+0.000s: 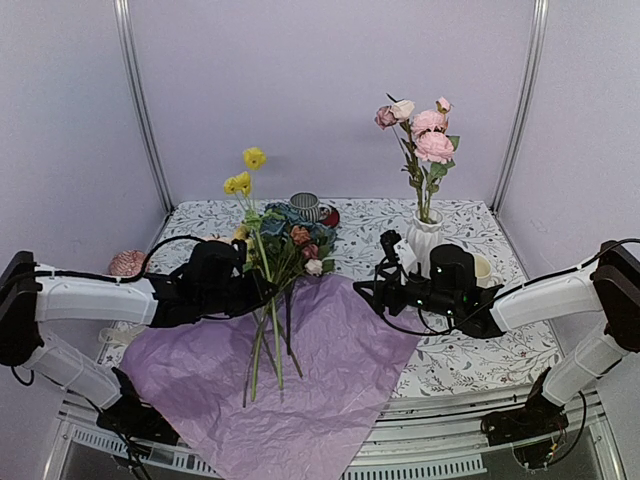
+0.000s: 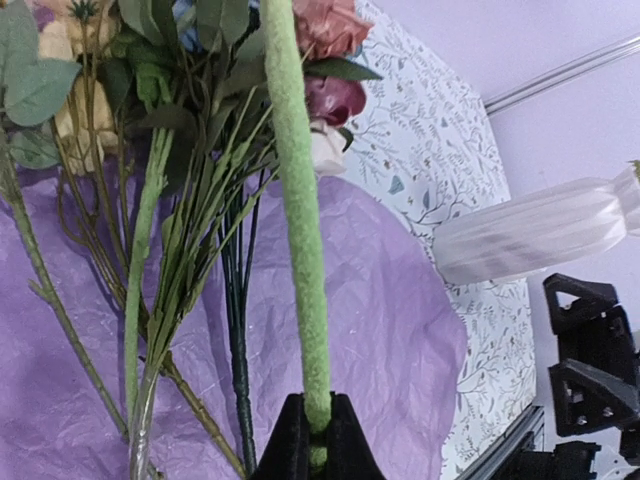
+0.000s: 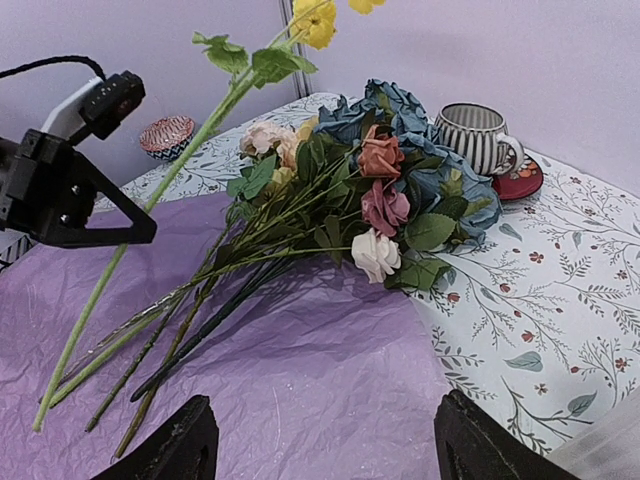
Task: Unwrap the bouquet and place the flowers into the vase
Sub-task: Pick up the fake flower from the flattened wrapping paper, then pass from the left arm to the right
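The pink-purple tissue paper [image 1: 300, 390] of the bouquet lies spread flat at the table's front. A loose bundle of flowers [image 1: 295, 250] rests across its far edge, blooms pointing away. My left gripper [image 2: 318, 440] is shut on the fuzzy green stem [image 2: 300, 250] of a yellow flower [image 1: 254, 157], which stands up out of the bundle. The white ribbed vase [image 1: 424, 235] at the right holds pink roses [image 1: 430, 135]. Just left of the vase, my right gripper [image 3: 325, 450] hangs open over the paper [image 3: 300, 380], holding nothing.
A striped grey cup [image 3: 478, 135] on a red saucer [image 3: 522, 182] stands behind the bundle. A cream mug [image 1: 483, 270] sits right of the vase, behind my right arm. A small pink patterned bowl [image 1: 127, 263] is at the far left. Metal frame posts flank the table.
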Robot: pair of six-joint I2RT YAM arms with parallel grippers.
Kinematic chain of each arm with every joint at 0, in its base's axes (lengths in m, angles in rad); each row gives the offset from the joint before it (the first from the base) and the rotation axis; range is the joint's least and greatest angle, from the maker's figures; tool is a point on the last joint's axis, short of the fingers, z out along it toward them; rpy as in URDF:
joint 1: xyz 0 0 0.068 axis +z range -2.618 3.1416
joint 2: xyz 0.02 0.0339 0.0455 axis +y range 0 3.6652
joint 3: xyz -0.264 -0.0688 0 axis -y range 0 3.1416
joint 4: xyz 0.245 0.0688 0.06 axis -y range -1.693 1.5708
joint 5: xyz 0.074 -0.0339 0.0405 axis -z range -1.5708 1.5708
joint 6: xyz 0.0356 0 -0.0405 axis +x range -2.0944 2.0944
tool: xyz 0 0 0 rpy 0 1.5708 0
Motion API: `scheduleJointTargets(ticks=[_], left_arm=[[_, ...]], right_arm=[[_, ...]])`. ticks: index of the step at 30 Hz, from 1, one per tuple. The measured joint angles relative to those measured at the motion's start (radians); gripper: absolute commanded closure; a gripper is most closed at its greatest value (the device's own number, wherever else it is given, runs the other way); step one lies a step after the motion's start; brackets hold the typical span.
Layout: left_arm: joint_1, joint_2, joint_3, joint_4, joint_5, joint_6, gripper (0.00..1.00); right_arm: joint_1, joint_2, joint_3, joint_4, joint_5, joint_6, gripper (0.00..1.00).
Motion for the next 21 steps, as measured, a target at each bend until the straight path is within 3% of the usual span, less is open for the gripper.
scheduleJointTargets(ticks=[7,15,21], left_arm=[[0.000,-0.222,-0.088,-0.030,-0.040,0.027,0.99],[0.000,-0.519,-0.294,0.096,-0.011,0.121,1.00],[0.000,-0.653,-0.344,0.150,0.042,0.204,1.00]], right_arm=[[0.000,0.000,0.000,0.000,0.000,0.000,0.24],[0.000,0.000,0.000,0.000,-0.004,0.000,0.24],[0.000,-0.002,0.000,0.000,-0.008,0.000,0.24]])
